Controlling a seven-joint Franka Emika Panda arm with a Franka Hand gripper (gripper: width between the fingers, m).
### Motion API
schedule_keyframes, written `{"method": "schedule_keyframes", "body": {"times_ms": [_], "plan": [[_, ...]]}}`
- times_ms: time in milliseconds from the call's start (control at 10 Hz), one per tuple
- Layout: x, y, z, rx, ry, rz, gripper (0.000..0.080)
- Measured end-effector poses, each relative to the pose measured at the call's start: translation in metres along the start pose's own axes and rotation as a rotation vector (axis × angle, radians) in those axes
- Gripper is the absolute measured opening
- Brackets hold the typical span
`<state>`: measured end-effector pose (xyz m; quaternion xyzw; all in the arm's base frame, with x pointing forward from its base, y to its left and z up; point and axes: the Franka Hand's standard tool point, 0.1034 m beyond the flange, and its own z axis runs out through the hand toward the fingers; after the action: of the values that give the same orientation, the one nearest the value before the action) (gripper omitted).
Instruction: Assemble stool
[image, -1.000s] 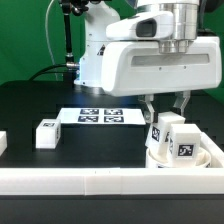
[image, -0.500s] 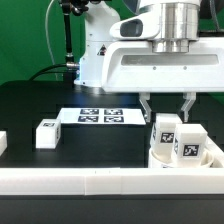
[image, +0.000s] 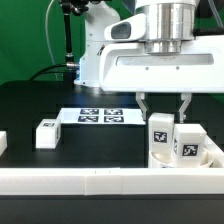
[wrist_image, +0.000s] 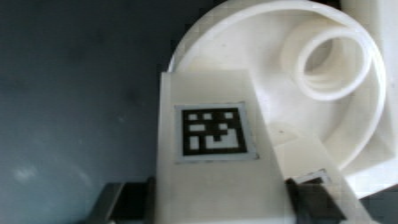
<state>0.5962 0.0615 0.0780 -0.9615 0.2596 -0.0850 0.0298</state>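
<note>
The round white seat (image: 207, 159) lies at the exterior view's right, behind the front rail. One tagged leg (image: 188, 146) stands upright on it. My gripper (image: 164, 114) is shut on a second tagged leg (image: 160, 133), held upright with its lower end on the seat beside the first. In the wrist view this leg (wrist_image: 217, 120) fills the gap between my fingers (wrist_image: 121, 200), its tag facing the camera, with the seat's (wrist_image: 294, 50) curved rim and a round socket (wrist_image: 338, 62) past it. A third leg (image: 46, 134) lies on the black table at the left.
The marker board (image: 100, 116) lies flat mid-table behind the loose leg. A long white rail (image: 80, 181) runs along the front edge. A small white piece (image: 2, 143) shows at the far left edge. The arm's white body hangs above the seat.
My gripper has turned in place with the leg in it, and the leg has gone from tilted to nearly upright on the seat.
</note>
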Motion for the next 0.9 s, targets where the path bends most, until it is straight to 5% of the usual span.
{"method": "schedule_keyframes", "body": {"times_ms": [900], "plan": [[-0.0066,0.0043,-0.0007,0.018,-0.027,0.785,0.0340]]}}
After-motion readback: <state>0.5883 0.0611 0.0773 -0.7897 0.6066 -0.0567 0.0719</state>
